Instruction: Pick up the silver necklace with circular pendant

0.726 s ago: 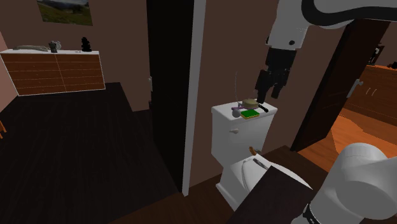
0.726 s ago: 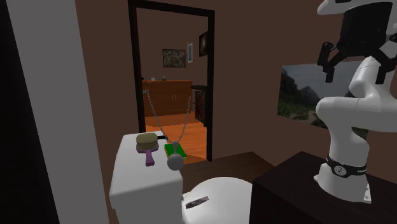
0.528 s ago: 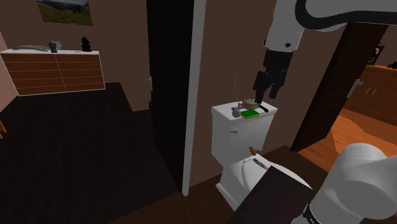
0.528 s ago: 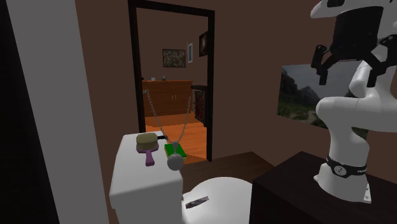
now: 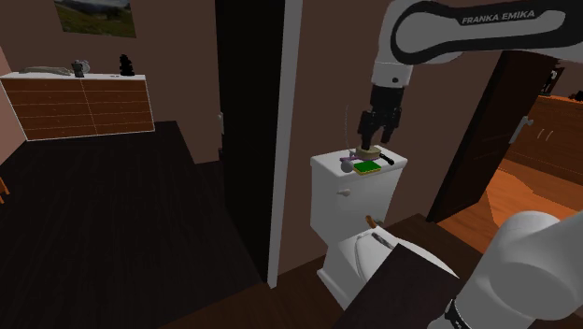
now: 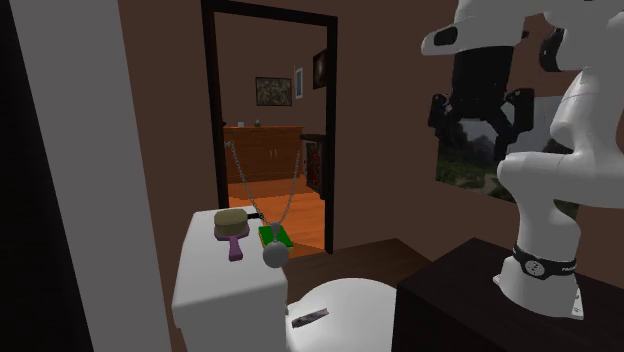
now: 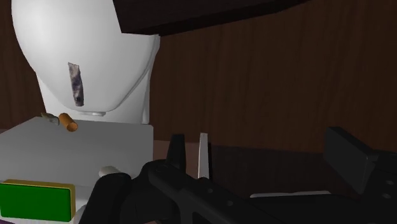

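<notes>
- The room has brown walls and a dark floor. A white toilet (image 5: 329, 269) stands beside a tall black area.
- In the second exterior view, an open doorway (image 6: 270, 120) behind the toilet shows another room with an orange floor.
- The white arm (image 5: 467, 23) runs across the top of the shoulder view. Then it bends and points straight down over the toilet tank (image 5: 336, 201).
- The black gripper (image 5: 374, 140) hangs above the things on the tank lid and is apart from them.
- In the second exterior view its two fingers (image 6: 437, 112) stand wide apart. It holds nothing.
- The necklace (image 6: 275, 254) is on the tank lid. Its round grey pendant sits near the front edge of the lid. Its thin chain stands up in two lines above the lid.
- A brush (image 6: 232, 228) with a purple handle lies just beside the pendant. A green block (image 6: 274, 236) lies just behind the pendant.
- In the wrist view, the green block (image 7: 35, 200) sits on the tank, and a small dark strip (image 7: 76, 83) lies on the toilet lid.
- Black parts of the hand cover the low part of the wrist view. A thin pale sliver stands there, and I cannot tell what it is.
- In the shoulder view the chain is very thin and hard to see, and the big white joint is cut off by the edge.
</notes>
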Robot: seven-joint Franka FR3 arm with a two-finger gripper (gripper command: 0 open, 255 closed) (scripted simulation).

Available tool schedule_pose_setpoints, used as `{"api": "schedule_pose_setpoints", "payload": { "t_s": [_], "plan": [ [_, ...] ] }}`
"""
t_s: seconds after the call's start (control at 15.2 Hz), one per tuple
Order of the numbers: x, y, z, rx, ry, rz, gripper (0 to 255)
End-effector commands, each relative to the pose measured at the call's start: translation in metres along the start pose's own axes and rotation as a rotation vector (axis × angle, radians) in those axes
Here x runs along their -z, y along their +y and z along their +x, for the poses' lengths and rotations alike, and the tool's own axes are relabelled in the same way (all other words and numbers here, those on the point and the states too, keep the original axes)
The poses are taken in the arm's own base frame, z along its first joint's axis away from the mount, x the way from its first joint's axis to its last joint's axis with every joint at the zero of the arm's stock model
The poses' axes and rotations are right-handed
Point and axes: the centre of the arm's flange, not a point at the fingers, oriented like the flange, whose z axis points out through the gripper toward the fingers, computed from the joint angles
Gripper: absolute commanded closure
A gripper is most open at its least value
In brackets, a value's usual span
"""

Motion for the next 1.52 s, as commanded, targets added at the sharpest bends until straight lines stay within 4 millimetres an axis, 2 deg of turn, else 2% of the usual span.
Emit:
{"api": "schedule_pose_setpoints", "payload": {
  "t_s": [0.0,1.45],
  "plan": [
    [-0.007,0.014,0.020,-0.007,-0.007,-0.006,0],
    [-0.107,0.196,0.227,-0.082,-0.082,-0.068,0]
  ]
}}
